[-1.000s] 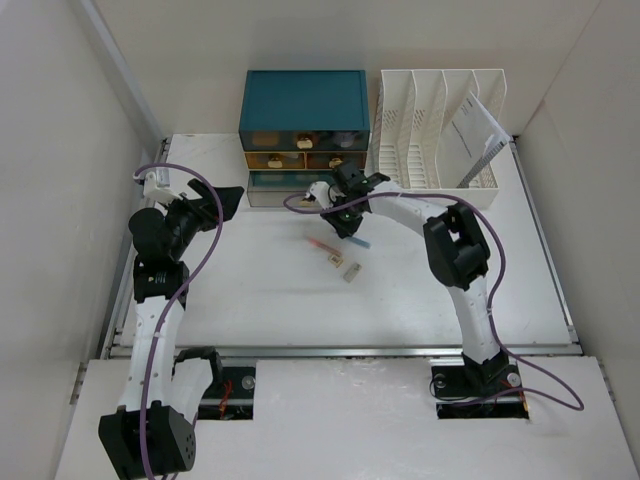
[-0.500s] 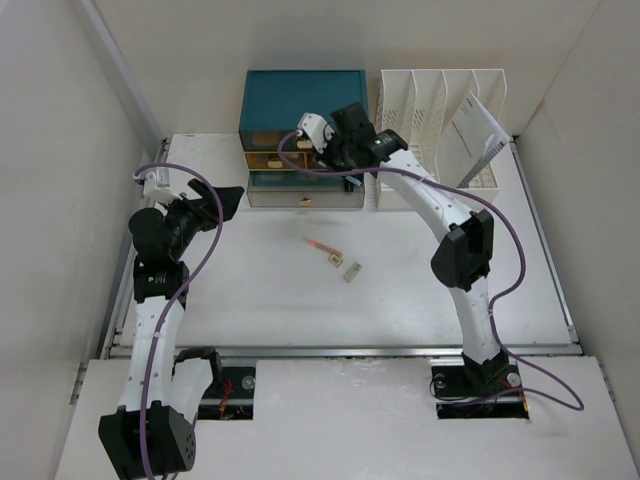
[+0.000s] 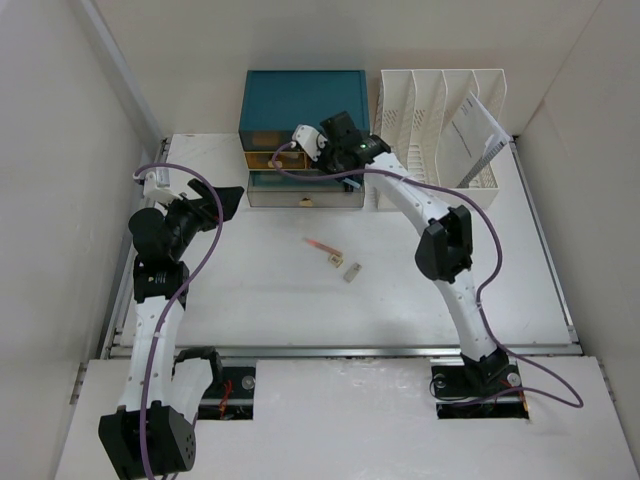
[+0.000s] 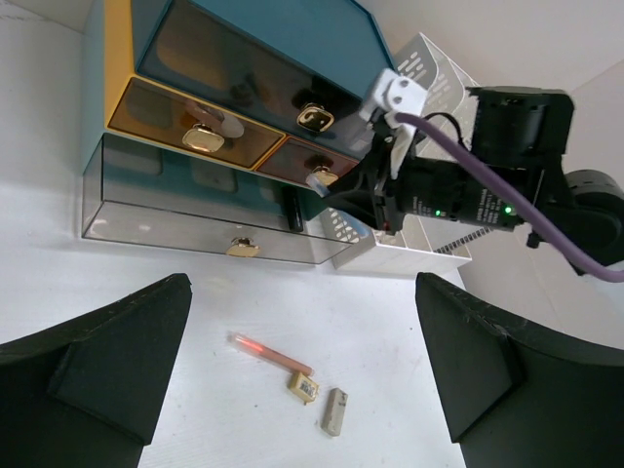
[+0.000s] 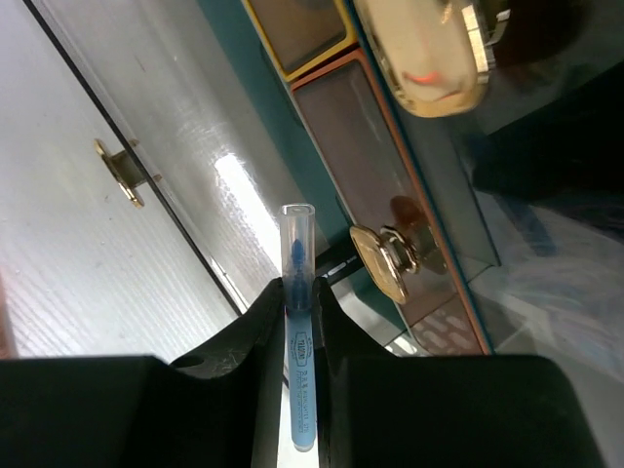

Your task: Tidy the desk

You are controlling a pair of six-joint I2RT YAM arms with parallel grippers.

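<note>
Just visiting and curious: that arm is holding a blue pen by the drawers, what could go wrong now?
The blue pen, pinched by the right gripper, might slip. Its tip sits close to a gold knob on the teal drawer box and could knock it.

The left arm (image 3: 150,310) stands folded, and the left gripper (image 4: 302,288) gapes wide. The right arm (image 3: 410,200) reaches far forward, and the right gripper (image 5: 298,292) pinches a blue pen (image 5: 295,244).

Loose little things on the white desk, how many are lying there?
3, close together on the desk: an orange pen, a small tan piece at its end, a grey block beside that. A blue pen, held in the right gripper, is not counted.
</note>
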